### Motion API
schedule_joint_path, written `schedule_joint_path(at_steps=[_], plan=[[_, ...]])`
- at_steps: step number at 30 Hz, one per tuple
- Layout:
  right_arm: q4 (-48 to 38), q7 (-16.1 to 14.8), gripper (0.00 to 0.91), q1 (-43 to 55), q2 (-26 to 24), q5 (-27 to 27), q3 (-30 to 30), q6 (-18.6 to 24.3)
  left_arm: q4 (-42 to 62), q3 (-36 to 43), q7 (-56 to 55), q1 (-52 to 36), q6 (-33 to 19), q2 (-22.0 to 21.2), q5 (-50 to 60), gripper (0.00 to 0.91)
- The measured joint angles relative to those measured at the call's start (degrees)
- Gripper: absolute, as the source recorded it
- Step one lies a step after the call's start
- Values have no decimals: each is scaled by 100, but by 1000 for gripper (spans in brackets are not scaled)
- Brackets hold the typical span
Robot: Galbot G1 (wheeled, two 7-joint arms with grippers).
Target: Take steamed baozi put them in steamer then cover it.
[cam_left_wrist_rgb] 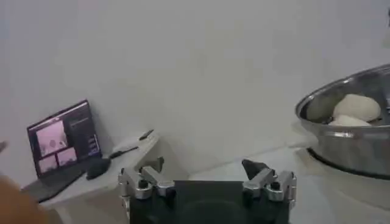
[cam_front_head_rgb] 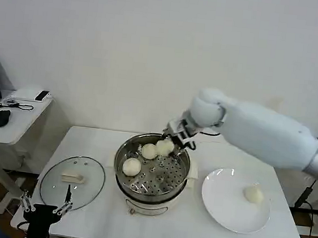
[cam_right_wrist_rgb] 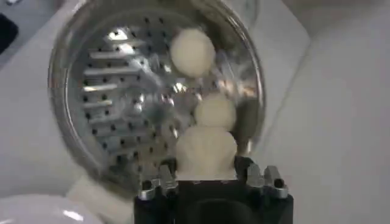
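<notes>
Baozi (cam_right_wrist_rgb: 205, 149) sat clamped between right gripper (cam_front_head_rgb: 175, 136) fingers, over far rim of steamer (cam_front_head_rgb: 122, 158); two more lay on tray directly below. Fourth waited on plate (cam_front_head_rgb: 221, 208), right of steamer. Cover (cam_front_head_rgb: 73, 181) lay left of steamer, nearest left gripper (cam_front_head_rgb: 44, 208), fingers apart.

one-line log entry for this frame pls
right gripper: shut on third baozi, over steamer far rim | in tray: two baozi | plate: one baozi | cover: off, on table | left gripper: open, idle near cover
</notes>
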Motion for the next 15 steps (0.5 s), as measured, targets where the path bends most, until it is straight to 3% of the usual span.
schedule_joint_path(at_steps=[15], plan=[[135, -175, 645, -137, 454, -404, -361, 636, -34, 6, -13, 20, -4, -65, 5, 907]])
